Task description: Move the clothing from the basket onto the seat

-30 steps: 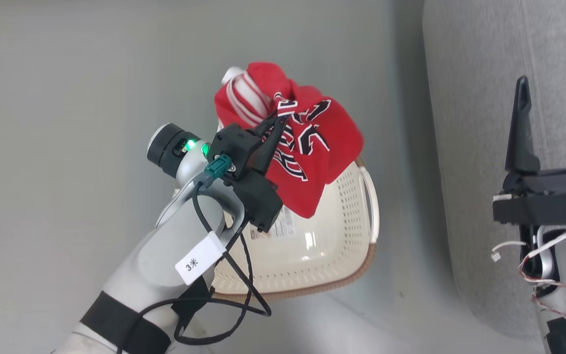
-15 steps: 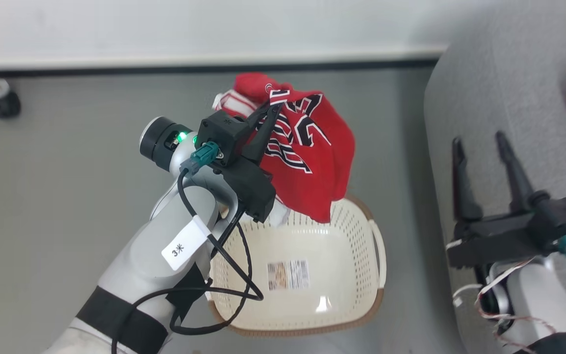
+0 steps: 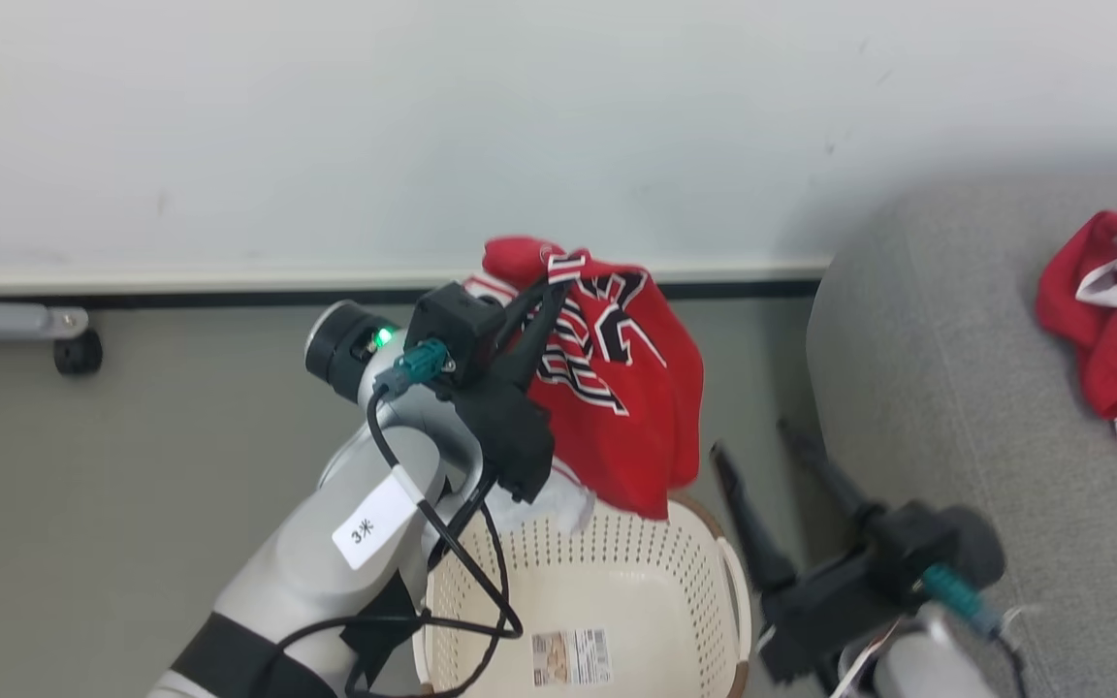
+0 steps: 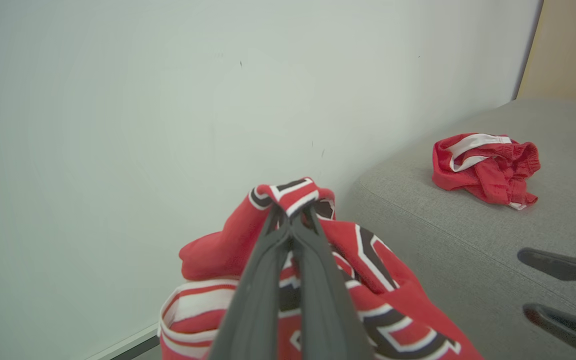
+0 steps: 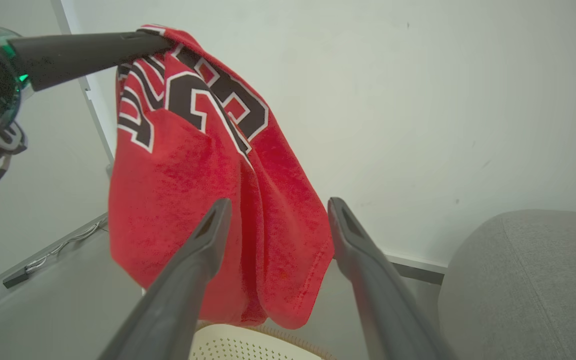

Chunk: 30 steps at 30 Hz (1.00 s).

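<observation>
One jersey hangs just above the basket, clenched in the left fingers; right fingers spread, empty. Its hem, seemingly brushing the rim, could drag the basket toward the sofa.

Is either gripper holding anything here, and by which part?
The left gripper is shut on the red jersey, pinching a bunched fold of its lettered part; the rest hangs free above the basket. The right gripper is open, holding nothing.
</observation>
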### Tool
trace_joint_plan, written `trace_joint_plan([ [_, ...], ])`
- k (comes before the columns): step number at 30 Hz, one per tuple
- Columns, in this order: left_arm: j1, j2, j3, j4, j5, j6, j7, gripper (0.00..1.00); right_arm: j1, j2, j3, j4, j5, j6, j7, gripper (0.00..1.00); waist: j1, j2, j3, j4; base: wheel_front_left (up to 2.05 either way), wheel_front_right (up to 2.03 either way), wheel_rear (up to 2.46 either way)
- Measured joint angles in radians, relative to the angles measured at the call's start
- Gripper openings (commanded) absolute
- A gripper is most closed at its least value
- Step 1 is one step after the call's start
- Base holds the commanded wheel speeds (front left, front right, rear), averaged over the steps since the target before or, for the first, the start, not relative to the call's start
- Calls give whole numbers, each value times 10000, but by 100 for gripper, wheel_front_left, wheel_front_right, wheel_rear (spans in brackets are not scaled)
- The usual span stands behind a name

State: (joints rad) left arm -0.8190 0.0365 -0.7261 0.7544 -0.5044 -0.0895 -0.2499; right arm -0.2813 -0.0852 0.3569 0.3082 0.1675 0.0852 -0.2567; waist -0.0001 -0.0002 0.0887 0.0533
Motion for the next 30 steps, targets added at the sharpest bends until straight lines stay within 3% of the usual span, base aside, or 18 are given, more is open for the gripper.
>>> trace_joint_plan([
  [7, 582, 8, -453, -96, -437, 10, 2, 0, 1122, 140, 1112, 125, 21, 205, 2, 100, -1, 1, -1006, -17, 0, 0, 0],
  [14, 888, 15, -817, -453, -633, 117, 44, 0, 1243, 174, 1825, 307, 92, 293, 15, 100, -1, 0, -1723, 17, 0, 0, 0],
  [27, 1089, 21, -1289, -1081, -1035, 387, 295, 0, -518, 215, 2228, 1605, 280, 351, 178, 100, 1, 2, -1931, 285, 0, 0, 0],
  [28, 1089, 21, -1302, -1114, -1037, 418, 297, 0, -608, 217, 2263, 1712, 291, 353, 176, 89, 1, 2, -1923, 304, 0, 0, 0],
  [29, 1089, 21, -1310, -1137, -1051, 460, 330, 0, -690, 217, 2290, 1804, 320, 353, 176, 43, 1, 2, -1913, 323, 0, 0, 0],
  [30, 1089, 23, -1313, -1141, -1058, 460, 357, 0, -771, 217, 2322, 1891, 368, 353, 176, 26, 1, 2, -1903, 340, 0, 0, 0],
])
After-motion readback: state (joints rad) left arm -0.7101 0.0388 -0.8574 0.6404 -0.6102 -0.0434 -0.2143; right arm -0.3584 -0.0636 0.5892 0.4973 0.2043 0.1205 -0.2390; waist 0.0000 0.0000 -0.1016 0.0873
